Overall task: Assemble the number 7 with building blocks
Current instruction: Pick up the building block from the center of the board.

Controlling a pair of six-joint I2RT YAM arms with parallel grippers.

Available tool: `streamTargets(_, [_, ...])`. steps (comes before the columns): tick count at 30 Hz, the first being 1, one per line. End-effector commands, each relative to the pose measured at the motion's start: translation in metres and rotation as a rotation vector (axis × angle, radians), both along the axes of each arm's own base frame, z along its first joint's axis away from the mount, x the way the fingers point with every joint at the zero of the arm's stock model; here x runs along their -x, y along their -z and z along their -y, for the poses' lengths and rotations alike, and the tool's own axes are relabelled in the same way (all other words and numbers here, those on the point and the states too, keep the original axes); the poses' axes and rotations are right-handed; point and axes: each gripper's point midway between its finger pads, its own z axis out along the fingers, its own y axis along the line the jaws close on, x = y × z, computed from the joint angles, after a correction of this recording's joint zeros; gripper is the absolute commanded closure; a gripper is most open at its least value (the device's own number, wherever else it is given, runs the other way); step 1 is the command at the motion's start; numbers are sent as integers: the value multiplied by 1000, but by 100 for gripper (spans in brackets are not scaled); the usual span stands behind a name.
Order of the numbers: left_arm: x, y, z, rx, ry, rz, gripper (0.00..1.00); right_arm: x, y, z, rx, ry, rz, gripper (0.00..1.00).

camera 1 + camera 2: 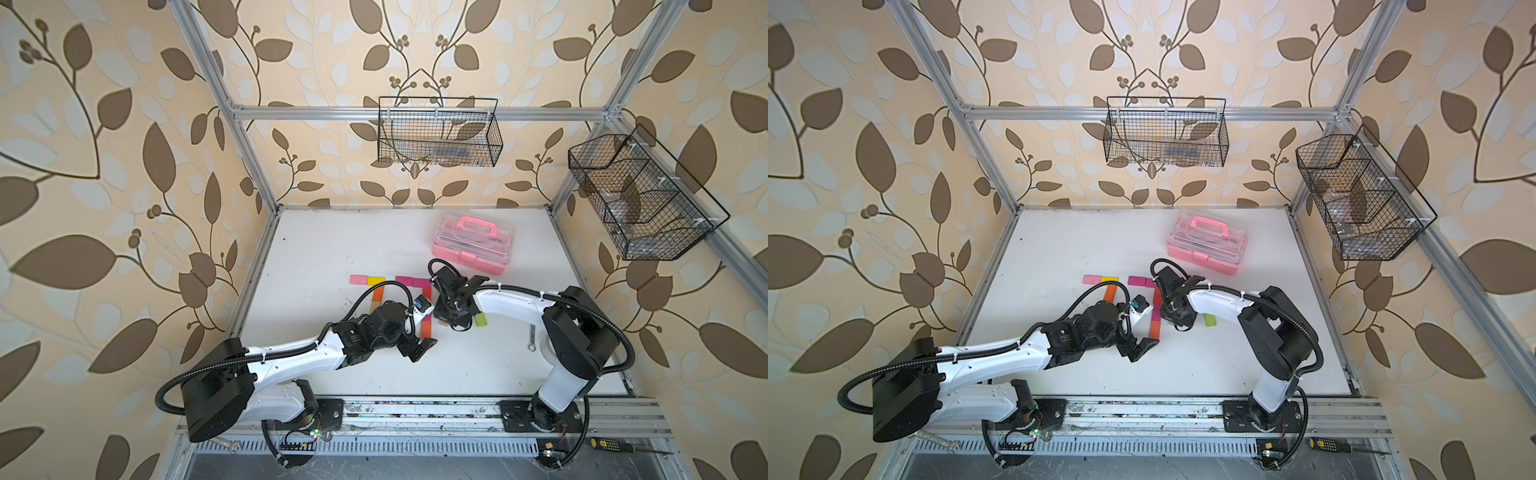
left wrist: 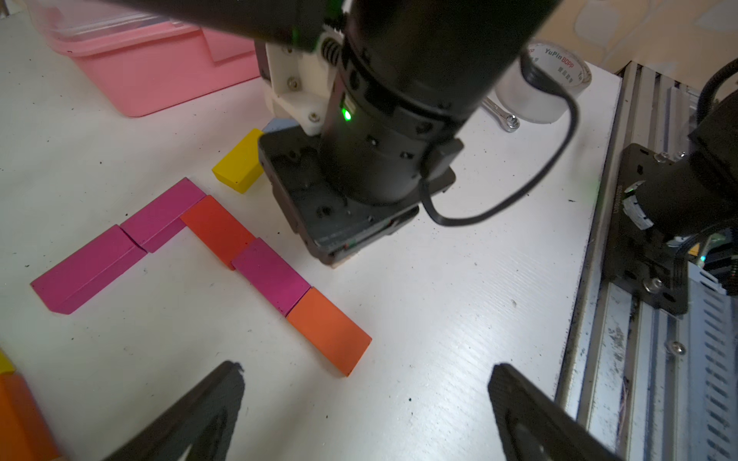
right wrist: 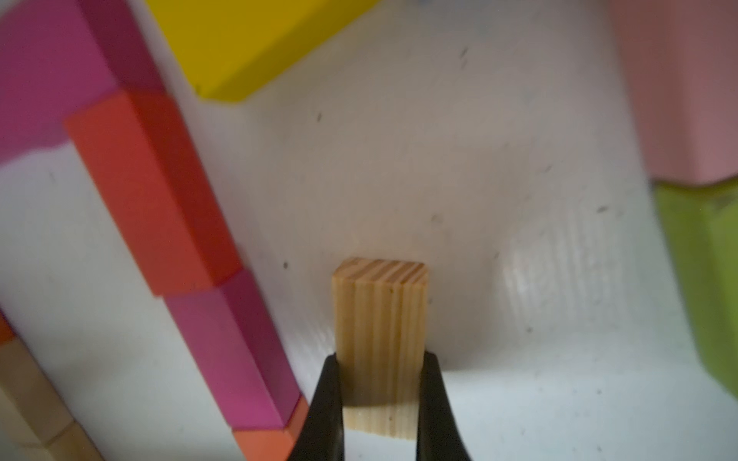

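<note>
Pickup step: right gripper (image 3: 379, 399) jaws pinch striped wood block (image 3: 379, 311) just beside number 7 (image 2: 217, 229) stem; left gripper (image 2: 365, 369) jaws spread, near stem foot. Next, likely: lift, set endwise against orange block (image 2: 327, 329).

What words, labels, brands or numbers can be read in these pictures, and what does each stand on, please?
"YuPin BOPP": red print on the inner core of the tape roll, in the left wrist view.
Smaller characters beneath it: too small to read.
The building blocks and the pink case show no lettering, and nothing is legible in the top views.
</note>
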Motion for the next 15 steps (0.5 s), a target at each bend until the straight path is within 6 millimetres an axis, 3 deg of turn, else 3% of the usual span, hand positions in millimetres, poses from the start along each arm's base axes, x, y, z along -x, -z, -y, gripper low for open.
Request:
streamTargets(1, [2,-16,3,60,19,13,1,35,-5,13,92,-102,-53,100])
streamTargets(5, [11,-11,10,55,74,-11,1,47,-26,47,176,-159,-17,100])
streamTargets(8, [25,-4,23,23,153,-11,1,52,-37,60,107,-226,21,100])
streamTargets(12, [35,4,43,4,188,4,1,59,-36,79,-59,-254,50,100])
streamTargets(15, [37,5,61,14,204,20,1,63,-29,104,-42,-238,3,100])
